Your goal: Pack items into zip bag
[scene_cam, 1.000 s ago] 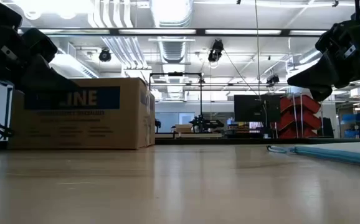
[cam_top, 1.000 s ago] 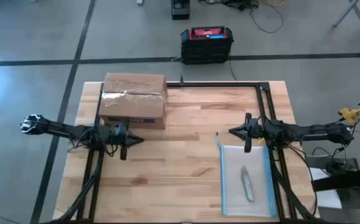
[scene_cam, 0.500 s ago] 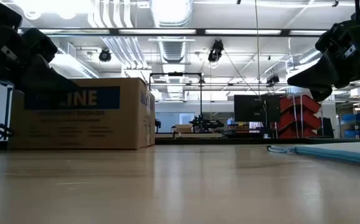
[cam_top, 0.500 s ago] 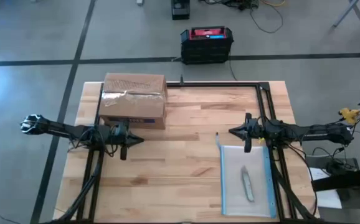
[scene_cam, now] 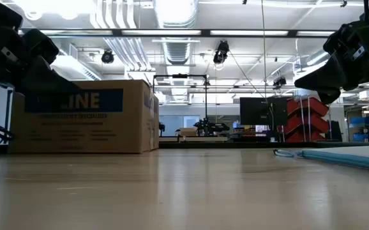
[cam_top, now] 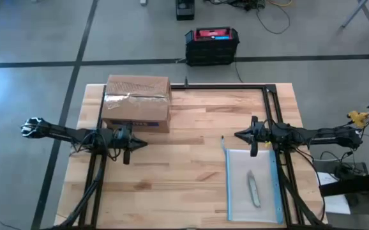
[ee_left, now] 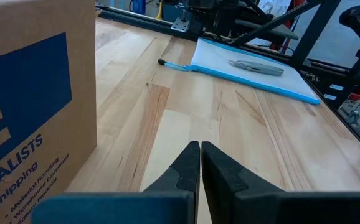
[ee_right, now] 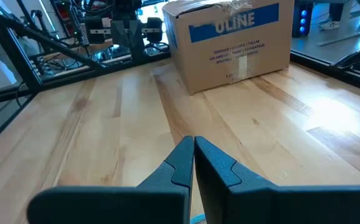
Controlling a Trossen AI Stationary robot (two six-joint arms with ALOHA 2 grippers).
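Note:
The clear zip bag [cam_top: 253, 186] with blue edges lies flat on the table's right near part, and one pale slim item [cam_top: 253, 190] lies on or in it. The left wrist view shows the bag [ee_left: 248, 68] with that item [ee_left: 258, 66]. No dark roundish pieces are in view. My left gripper [cam_top: 145, 143] hovers shut above the table's left side, just near of the cardboard box; its fingertips [ee_left: 200, 148] are together. My right gripper [cam_top: 237, 135] hovers shut above the table, just beyond the bag's far edge; its fingertips [ee_right: 193, 144] are together.
A brown ULINE cardboard box [cam_top: 137, 102] stands at the table's far left, also seen in the low view [scene_cam: 85, 116]. A black frame rail [cam_top: 223, 87] runs along the far edge and down the right side. Bare wood lies between the two grippers.

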